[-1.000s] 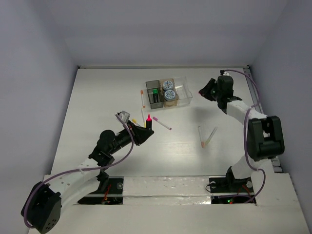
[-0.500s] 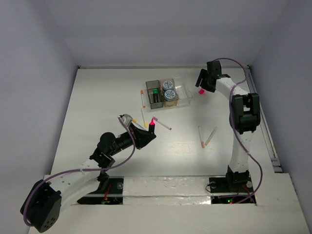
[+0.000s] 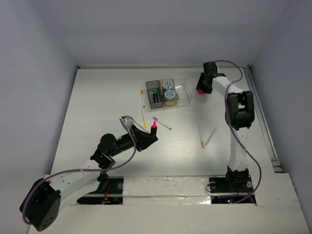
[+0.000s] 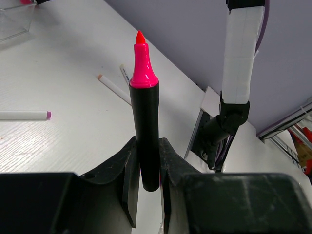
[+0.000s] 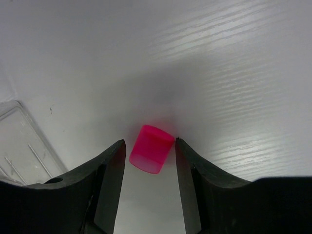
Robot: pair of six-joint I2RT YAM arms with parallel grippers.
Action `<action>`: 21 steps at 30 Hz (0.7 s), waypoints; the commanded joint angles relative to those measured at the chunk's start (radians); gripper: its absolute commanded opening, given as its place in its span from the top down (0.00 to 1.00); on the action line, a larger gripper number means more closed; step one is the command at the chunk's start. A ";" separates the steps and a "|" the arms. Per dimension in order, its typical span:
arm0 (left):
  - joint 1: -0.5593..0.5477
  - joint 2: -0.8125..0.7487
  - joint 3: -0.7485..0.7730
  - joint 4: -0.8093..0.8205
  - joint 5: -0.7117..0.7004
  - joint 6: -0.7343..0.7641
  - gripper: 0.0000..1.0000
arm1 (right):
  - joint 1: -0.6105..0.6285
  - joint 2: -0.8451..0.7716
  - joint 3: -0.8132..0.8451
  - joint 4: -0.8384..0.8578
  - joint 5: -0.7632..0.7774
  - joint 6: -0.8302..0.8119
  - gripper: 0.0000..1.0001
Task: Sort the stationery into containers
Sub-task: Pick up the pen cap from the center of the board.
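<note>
My left gripper (image 3: 145,137) is shut on a short black marker (image 4: 145,126), uncapped, with its pink tip (image 3: 153,126) pointing up above the table's middle. My right gripper (image 3: 200,89) is open and low over the table, just right of the clear bin (image 3: 185,90). A small pink cap (image 5: 151,148) lies on the table between its jaws. The grey bin (image 3: 150,85) holds a green-capped black marker. The amber bin (image 3: 171,103) holds two tape rolls (image 3: 169,89). White pens lie loose: an orange-capped pen (image 3: 143,97), a yellow-capped pen (image 3: 144,118), a magenta-capped pen (image 3: 162,123) and a pair (image 3: 205,136).
A corner of the clear bin (image 5: 19,141) shows at the left of the right wrist view. In the left wrist view a magenta-ended pen (image 4: 24,115) and two more pens (image 4: 113,87) lie on the table, with the right arm's base (image 4: 229,122) behind them.
My right arm has swung left and down beside the clear bin, and the pink cap now lies between its open jaws. My left gripper has shifted slightly right with the marker.
</note>
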 commanded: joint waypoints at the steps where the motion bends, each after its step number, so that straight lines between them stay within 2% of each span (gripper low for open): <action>1: -0.006 -0.015 -0.007 0.085 0.024 -0.005 1.00 | 0.013 0.048 0.049 -0.039 0.005 0.001 0.50; 21: -0.006 0.011 -0.007 0.100 0.022 -0.006 1.00 | 0.040 0.158 0.192 -0.185 0.040 -0.099 0.56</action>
